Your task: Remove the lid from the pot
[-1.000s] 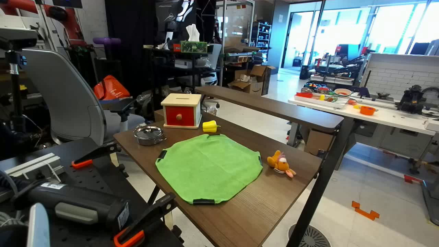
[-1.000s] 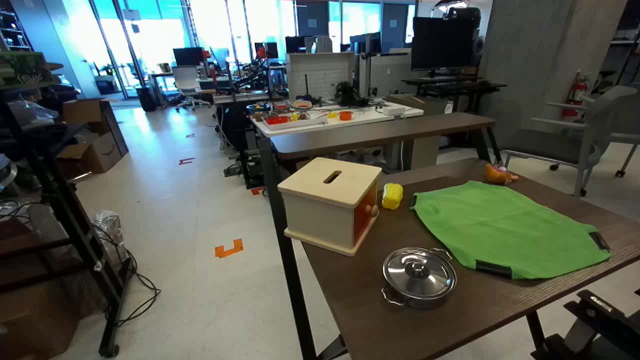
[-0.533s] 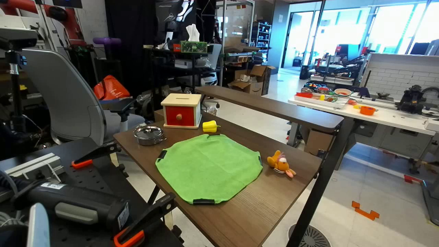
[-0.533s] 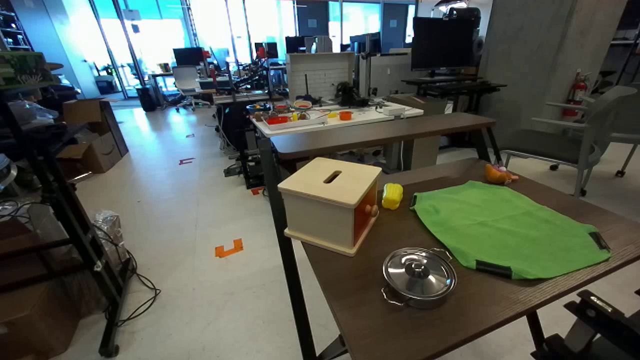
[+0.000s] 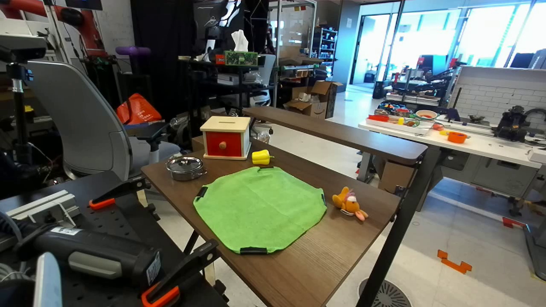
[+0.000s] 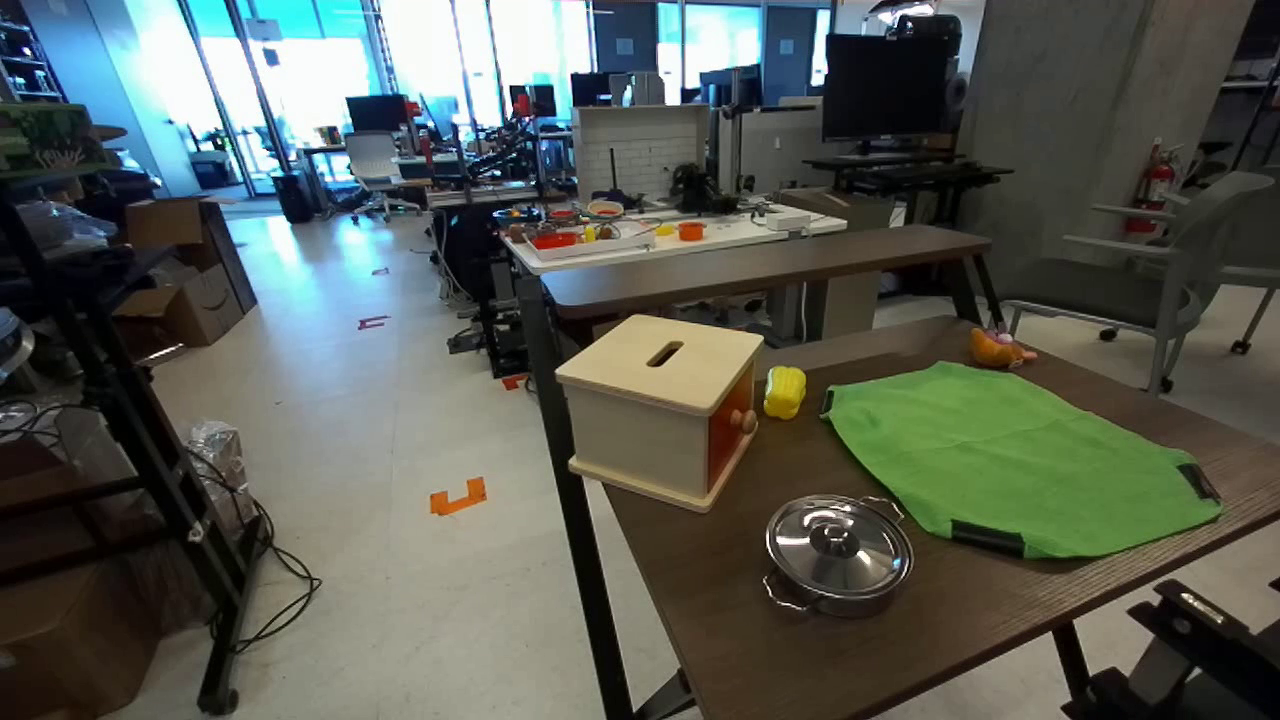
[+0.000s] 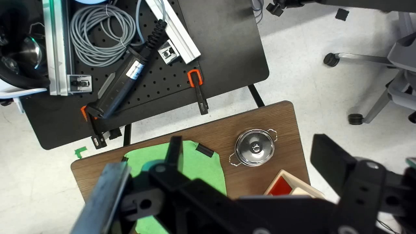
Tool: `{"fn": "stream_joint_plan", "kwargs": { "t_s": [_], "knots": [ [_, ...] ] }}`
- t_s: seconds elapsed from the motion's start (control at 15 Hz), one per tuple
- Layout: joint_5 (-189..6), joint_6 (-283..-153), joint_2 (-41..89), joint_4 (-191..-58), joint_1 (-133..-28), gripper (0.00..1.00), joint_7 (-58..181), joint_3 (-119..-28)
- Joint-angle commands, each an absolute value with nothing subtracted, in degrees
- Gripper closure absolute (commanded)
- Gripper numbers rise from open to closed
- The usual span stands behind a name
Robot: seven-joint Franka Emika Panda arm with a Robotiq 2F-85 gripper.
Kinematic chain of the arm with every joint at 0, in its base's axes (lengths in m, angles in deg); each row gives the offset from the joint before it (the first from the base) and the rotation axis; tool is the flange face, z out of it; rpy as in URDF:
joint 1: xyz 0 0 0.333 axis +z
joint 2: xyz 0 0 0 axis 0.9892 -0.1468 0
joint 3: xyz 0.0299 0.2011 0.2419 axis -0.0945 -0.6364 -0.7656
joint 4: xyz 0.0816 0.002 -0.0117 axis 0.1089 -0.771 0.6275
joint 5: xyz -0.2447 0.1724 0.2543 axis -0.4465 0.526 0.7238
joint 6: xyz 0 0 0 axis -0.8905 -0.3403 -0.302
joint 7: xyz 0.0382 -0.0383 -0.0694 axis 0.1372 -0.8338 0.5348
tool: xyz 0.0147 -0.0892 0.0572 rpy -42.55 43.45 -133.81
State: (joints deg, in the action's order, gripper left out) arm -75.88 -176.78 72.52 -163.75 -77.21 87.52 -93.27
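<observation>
The small silvery pot (image 5: 187,174) stands on the brown table in both exterior views (image 6: 852,604). The round silvery lid (image 6: 815,555) lies flat on the pot, with a knob at its centre. The lid shows in an exterior view (image 5: 184,162) and in the wrist view (image 7: 263,150), where the pot's two wire handles stick out from under it. My gripper (image 7: 251,150) shows only in the wrist view. Its fingers are wide apart with nothing between them. It is high above the table, with the pot far below, between the fingers in the picture. Neither exterior view shows the gripper.
A red-and-cream box (image 6: 650,420) stands near the pot. A yellow pepper toy (image 5: 261,157) is beside the box. A green cloth (image 5: 260,209) covers the table's middle. An orange toy (image 5: 349,204) lies at its far side. A black table (image 7: 227,42) with clamps stands alongside.
</observation>
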Motion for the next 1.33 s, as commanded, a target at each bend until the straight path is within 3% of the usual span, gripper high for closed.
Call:
{"fn": "stream_joint_plan", "kwargs": {
  "t_s": [0.0,1.27],
  "knots": [
    [-76.0,-176.7,72.5,-163.6,-77.1,0.00,87.6,-93.2],
    [-77.4,-178.1,70.5,-162.8,-78.5,0.00,88.6,-93.2]
  ]
}}
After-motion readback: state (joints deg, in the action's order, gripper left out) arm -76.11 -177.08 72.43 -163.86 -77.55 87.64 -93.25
